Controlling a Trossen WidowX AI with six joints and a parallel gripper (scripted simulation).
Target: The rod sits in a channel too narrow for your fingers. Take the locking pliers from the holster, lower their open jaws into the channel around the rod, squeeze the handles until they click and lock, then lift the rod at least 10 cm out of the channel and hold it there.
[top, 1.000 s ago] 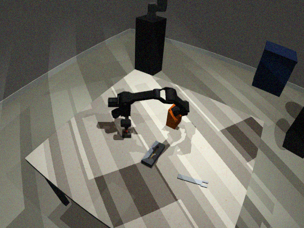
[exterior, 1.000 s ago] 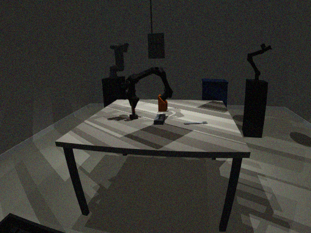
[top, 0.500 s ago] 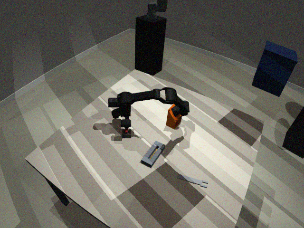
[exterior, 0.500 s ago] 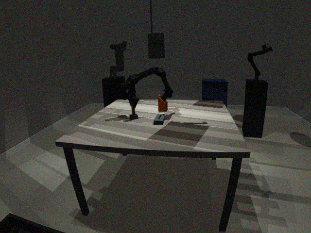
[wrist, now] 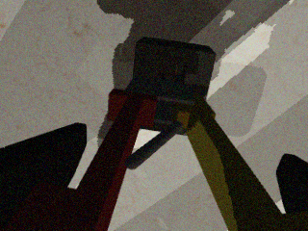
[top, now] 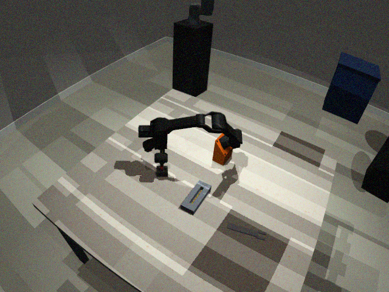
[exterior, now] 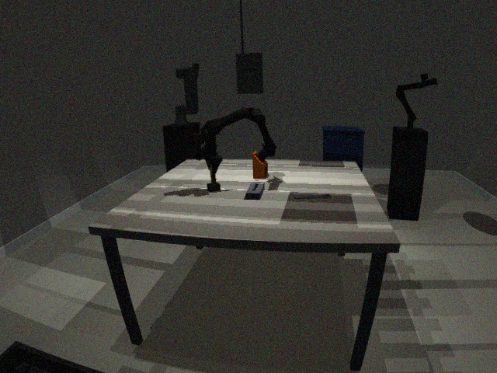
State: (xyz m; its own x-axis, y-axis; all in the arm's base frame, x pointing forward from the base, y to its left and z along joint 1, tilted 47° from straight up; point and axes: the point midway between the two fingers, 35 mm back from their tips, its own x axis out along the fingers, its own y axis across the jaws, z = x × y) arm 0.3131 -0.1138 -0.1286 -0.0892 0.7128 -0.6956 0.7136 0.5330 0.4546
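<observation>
Pliers [top: 161,168] [exterior: 213,174] [wrist: 117,164], from above, are mostly hidden between the black parallel-jaw gripper [top: 154,151] [exterior: 213,163] [wrist: 184,149] and their dark holster [top: 161,173] [exterior: 213,186] [wrist: 173,64]. The grey channel block [top: 188,206] [exterior: 252,196] lies at the holster's four o'clock. The yellowish rod [top: 197,195] is down in its slot, lengthwise from one to seven o'clock; those walls presumably explain the need for pliers. The orange arm base [top: 219,157] [exterior: 259,170] stands at the block's one o'clock, and a fork-ended flat bar [top: 246,231] [exterior: 312,196] lies apart at its four o'clock.

From outside, the gripper points down at six o'clock over the holster, with the block at the holster's three o'clock on the table [top: 141,219] [exterior: 241,236]. The pliers stand upright, probably racked handles-up so that the arm can descend around them.

At the wrist, the red handle splays toward seven o'clock and the yellow one toward five, the holster at twelve. The gripper's fingers are wide apart outside both handles, clamped on nothing. That straddle looks meant for an inward squeeze; too much pressure now might lock the pliers before they reach the rod.
</observation>
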